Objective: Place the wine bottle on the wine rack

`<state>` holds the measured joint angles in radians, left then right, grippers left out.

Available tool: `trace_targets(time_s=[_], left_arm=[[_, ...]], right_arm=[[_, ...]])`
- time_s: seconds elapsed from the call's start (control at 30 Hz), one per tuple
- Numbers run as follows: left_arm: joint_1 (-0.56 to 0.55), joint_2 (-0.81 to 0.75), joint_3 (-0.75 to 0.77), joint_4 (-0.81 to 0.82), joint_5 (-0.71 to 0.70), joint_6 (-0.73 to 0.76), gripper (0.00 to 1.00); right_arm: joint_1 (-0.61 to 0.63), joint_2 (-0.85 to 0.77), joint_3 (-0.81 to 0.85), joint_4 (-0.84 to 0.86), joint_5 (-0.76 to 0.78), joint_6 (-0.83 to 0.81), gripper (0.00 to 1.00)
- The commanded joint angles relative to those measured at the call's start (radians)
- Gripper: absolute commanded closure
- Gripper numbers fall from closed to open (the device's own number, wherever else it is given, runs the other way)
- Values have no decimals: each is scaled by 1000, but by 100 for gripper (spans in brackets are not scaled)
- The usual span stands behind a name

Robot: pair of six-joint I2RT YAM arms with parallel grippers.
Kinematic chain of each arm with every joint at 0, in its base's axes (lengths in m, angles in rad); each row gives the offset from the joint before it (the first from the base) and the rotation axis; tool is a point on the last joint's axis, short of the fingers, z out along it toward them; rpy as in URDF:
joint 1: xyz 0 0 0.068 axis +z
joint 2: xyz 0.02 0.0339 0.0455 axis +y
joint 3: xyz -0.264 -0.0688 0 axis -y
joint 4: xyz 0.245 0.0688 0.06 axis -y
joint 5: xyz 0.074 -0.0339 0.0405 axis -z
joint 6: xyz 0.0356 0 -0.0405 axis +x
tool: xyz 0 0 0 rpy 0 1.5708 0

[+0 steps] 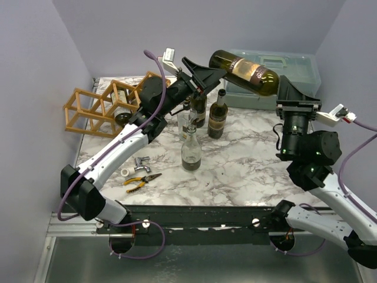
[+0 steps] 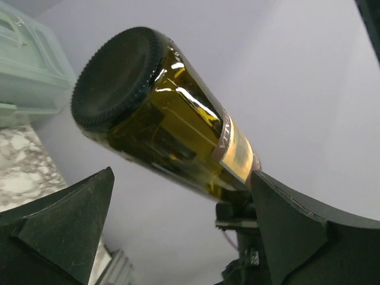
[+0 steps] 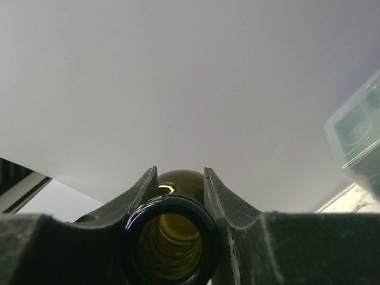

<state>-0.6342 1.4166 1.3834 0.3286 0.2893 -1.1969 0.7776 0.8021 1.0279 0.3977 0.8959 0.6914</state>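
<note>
Wine bottle [image 1: 244,71] hangs nearly level in the air, well to the right of the wine rack [image 1: 100,109], its base end turned toward that rack. Right gripper [image 3: 181,196] is clamped on its neck. Left gripper [image 1: 203,72], jaws spread wide, is near the base end.

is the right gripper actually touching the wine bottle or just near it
Touching. In the right wrist view, the right gripper has its jaws pressed against both sides of the neck of the wine bottle, with no gap visible.
</note>
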Motion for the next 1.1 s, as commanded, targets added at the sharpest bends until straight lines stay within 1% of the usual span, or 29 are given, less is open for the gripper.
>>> trace_targets(time_s=[0.0, 0.1, 0.17, 0.2, 0.27, 0.33, 0.4, 0.47, 0.53, 0.6, 0.63, 0.67, 0.7, 0.73, 0.77, 0.8, 0.87, 0.9, 1.0, 1.07], left_arm=[[-38, 43, -26, 224, -147, -169, 1], [-61, 65, -42, 304, -227, -158, 1], [-79, 91, -52, 402, -278, -139, 1], [-86, 102, -54, 453, -282, -132, 1], [-97, 130, -45, 512, -328, -122, 1], [-99, 152, -41, 559, -342, -137, 1], [-101, 168, -50, 627, -368, -139, 2], [-101, 185, -50, 683, -371, -143, 7], [-101, 193, -63, 726, -396, -151, 18], [-101, 209, -61, 755, -395, -166, 40], [-102, 217, -60, 771, -397, -173, 59], [-101, 225, -59, 776, -394, -182, 76], [-101, 232, -56, 781, -388, -186, 86], [-101, 235, -57, 782, -384, -186, 96], [-101, 233, -58, 781, -377, -172, 100], [-99, 228, -63, 777, -373, -158, 100], [-88, 214, -68, 747, -355, -144, 100], [-77, 205, -57, 717, -331, -129, 100], [-45, 182, -9, 573, -230, -77, 100], [-21, 173, 27, 494, -158, -39, 100]], right_arm=[[-1, 23, -14, 279, -64, 208, 100], [-1, 35, -35, 278, -99, 293, 99], [0, 48, -50, 273, -120, 347, 99], [0, 58, -58, 274, -132, 373, 99], [-1, 71, -75, 278, -162, 414, 99], [0, 76, -103, 304, -184, 428, 99], [-1, 73, -113, 313, -210, 405, 99], [0, 69, -128, 322, -234, 365, 99], [0, 56, -159, 334, -249, 317, 99], [-1, 57, -169, 306, -270, 268, 99], [0, 55, -168, 284, -287, 243, 99], [0, 55, -170, 264, -320, 208, 99], [-1, 53, -172, 238, -350, 174, 91], [-1, 50, -170, 186, -377, 149, 75], [0, 49, -166, 136, -398, 103, 60], [-1, 47, -154, 54, -427, 53, 42], [-1, 50, -132, -111, -474, -44, 11], [0, 56, -121, -193, -498, -92, 1], [0, 73, -72, -447, -529, -219, 0], [0, 75, -22, -607, -517, -262, 0]])
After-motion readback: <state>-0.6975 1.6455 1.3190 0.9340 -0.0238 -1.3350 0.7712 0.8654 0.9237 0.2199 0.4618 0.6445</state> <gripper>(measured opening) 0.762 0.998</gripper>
